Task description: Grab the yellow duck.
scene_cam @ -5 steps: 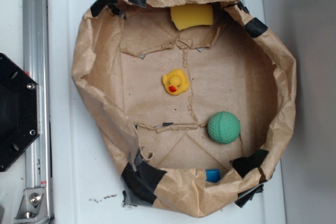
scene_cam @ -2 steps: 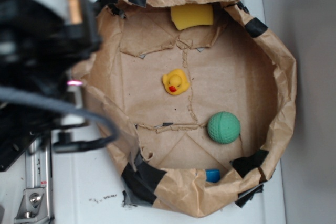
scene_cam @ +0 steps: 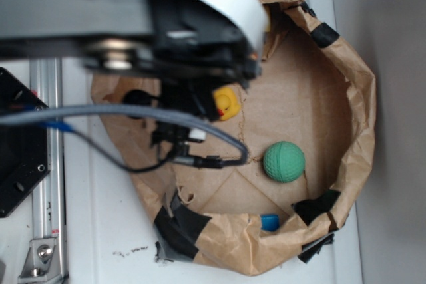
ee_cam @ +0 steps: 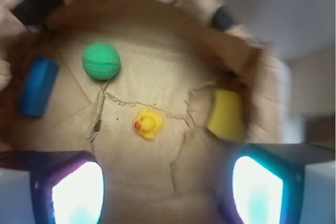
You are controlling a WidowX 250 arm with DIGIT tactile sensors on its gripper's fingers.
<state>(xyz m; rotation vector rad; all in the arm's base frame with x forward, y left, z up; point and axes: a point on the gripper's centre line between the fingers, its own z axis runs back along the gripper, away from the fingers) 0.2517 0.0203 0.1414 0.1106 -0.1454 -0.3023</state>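
Observation:
The yellow duck [scene_cam: 228,103] sits on the brown paper floor near the middle of the paper-lined bin, red beak toward the left. In the exterior view my arm [scene_cam: 166,31] hangs over the bin's upper left and hides the duck's left edge. From the wrist the duck [ee_cam: 147,123] appears whole, ahead of my gripper [ee_cam: 165,192] and apart from it. The gripper is open, its two lit fingers [ee_cam: 73,192] spread wide with only bare paper between them.
A green ball [scene_cam: 283,161] [ee_cam: 101,61] lies right of the duck. A blue block [scene_cam: 269,222] [ee_cam: 39,86] rests against the bin's near wall. A yellow sponge [ee_cam: 224,114] leans on the far wall. Crumpled paper walls [scene_cam: 359,98] ring the bin.
My arm has swung in from the left over the bin, now covering the sponge and the duck's left edge in the exterior view. The duck, ball and block stay put.

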